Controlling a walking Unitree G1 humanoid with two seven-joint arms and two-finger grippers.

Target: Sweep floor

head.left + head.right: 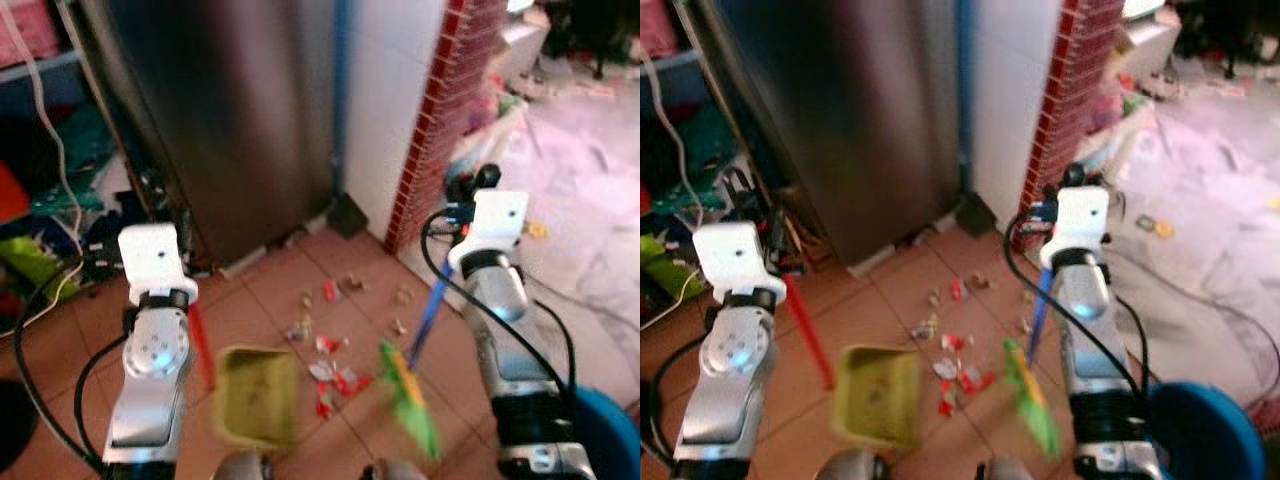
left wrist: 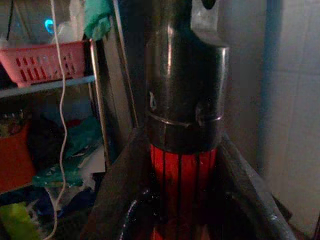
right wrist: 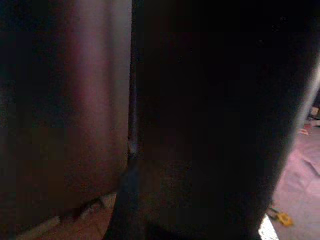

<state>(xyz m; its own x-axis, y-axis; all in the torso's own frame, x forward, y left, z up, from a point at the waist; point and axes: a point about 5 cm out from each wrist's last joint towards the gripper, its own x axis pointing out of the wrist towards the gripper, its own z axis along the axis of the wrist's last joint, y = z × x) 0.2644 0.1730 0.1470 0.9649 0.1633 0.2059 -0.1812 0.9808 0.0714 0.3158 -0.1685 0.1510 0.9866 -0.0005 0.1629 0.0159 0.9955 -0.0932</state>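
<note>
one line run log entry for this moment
left end effector: holds dustpan | right: broom | scraps between them on tile floor

A yellow-green dustpan [image 1: 257, 395] on a red handle [image 1: 201, 347], a green broom [image 1: 412, 400] on a blue stick [image 1: 430, 310], terracotta tiles [image 1: 280, 290].

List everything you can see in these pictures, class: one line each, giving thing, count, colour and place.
plastic dustpan: one, yellow-green, red handle, on the tiles before the left arm
broom: one, green head, blue handle, beside the litter
scraps of litter: many, red and grey, on the tiles
metal refrigerator: one, grey, ahead
brick pillar: one, red, right of the fridge
bucket: one, blue, far right
left gripper: holds the red handle
right gripper: at the blue handle
</note>
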